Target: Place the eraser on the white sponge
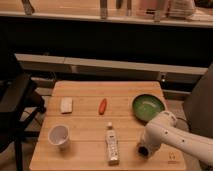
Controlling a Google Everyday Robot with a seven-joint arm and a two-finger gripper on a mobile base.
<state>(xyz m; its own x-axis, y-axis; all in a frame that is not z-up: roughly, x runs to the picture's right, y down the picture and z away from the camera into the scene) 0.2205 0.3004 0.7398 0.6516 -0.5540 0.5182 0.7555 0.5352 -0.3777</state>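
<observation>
The white sponge (66, 105) lies flat on the left side of the wooden table (90, 91). My gripper (143, 149) points down at the table's front right, at the end of the white arm (172, 137), to the right of the bottle. Its tip is dark and sits just above the tabletop. The black eraser cannot be told apart from the dark gripper tip; it is hidden there or under it. The sponge is far to the left of the gripper, across the table.
A white labelled bottle (112, 143) lies at the front centre. A white cup (58, 135) stands at the front left. A small red item (102, 105) lies mid-table. A green bowl (148, 107) sits at the right. A dark chair (17, 102) stands left of the table.
</observation>
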